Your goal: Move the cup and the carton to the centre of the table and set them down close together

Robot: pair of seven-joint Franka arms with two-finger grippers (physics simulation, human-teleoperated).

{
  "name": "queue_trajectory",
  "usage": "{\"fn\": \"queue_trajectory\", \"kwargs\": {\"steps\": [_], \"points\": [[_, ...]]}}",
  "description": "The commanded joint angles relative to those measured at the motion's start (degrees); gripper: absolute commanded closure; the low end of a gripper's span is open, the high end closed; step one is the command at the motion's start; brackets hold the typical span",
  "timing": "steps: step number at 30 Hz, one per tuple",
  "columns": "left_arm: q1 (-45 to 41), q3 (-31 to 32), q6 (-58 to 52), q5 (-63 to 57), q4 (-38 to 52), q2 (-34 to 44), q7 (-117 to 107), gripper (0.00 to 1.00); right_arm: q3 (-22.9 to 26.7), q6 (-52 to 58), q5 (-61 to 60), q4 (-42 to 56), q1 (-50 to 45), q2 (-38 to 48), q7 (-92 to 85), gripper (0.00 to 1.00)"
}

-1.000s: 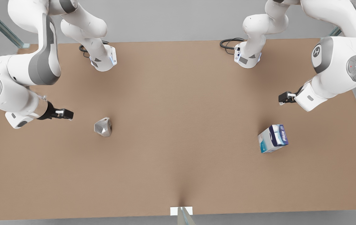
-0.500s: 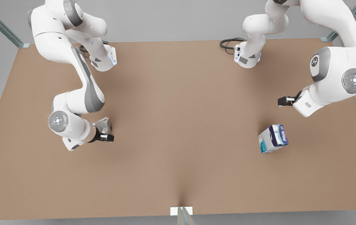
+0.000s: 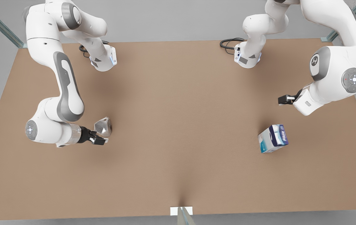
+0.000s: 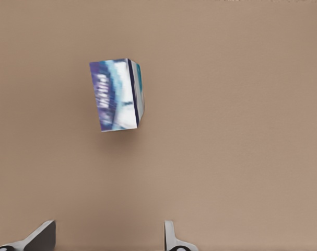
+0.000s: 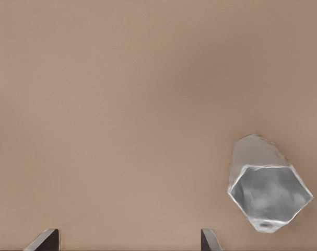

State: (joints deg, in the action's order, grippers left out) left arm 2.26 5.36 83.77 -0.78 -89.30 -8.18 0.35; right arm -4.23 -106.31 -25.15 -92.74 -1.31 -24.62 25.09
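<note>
The cup (image 3: 103, 126) stands upright on the tan table (image 3: 178, 125) at the front view's left, and its pale mouth faces the camera in the right wrist view (image 5: 268, 183). My right gripper (image 3: 98, 139) is open and low, just beside the cup on its near side, with nothing between its fingertips (image 5: 127, 241). At the front view's right, the white and blue carton (image 3: 273, 138) stands tilted on the table. My left gripper (image 3: 282, 100) hangs open behind it, well apart from it. The left wrist view has the carton (image 4: 116, 94) ahead of the open gripper (image 4: 106, 240).
Both arm bases (image 3: 103, 61) (image 3: 247, 57) stand at the table's far edge with black cables (image 3: 228, 42). A white bracket (image 3: 181, 211) sits at the middle of the near edge. Glass posts stand off the far corners.
My right arm swung in from the front view's left edge to the cup, then turned so its gripper points at the cup's near side. The left gripper barely moved.
</note>
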Motion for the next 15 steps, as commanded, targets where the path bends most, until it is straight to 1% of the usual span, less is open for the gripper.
{"fn": "queue_trajectory", "kwargs": {"steps": [1, 4, 6, 7, 9, 15], "points": [[0.0, 0.0, 0.0, 0.0, -0.1, 0.0, 0.0, 0.00, -0.2, 0.7, 0.0, -0.2, 0.0, 0.1, -0.7, 0.01], [0.1, 0.0, 0.0, 0.1, -0.4, 0.0, 0.0, 0.00, -0.1, 10.4, 2.9, 0.3, 0.0, 1.5, -7.5, 0.00], [0.1, 0.0, 0.0, 0.0, -0.5, 0.1, 0.0, 0.00, -0.8, 11.3, 5.8, -0.3, 0.0, 1.4, -7.9, 0.00], [0.1, 0.0, 0.1, 0.0, -1.0, 0.1, 0.0, 0.00, -1.0, 10.8, 5.8, -1.2, 0.0, 1.4, -7.9, 0.00], [0.1, 0.0, 0.1, 0.0, -1.0, 0.0, 0.0, 0.00, -2.4, 6.0, 5.6, -4.7, 0.0, 1.1, -7.6, 0.00], [0.1, 0.0, 0.1, 0.1, -1.0, 0.0, 0.0, 0.00, -1.9, 0.7, 5.7, -8.2, 0.0, 0.2, -7.8, 0.00]]}}
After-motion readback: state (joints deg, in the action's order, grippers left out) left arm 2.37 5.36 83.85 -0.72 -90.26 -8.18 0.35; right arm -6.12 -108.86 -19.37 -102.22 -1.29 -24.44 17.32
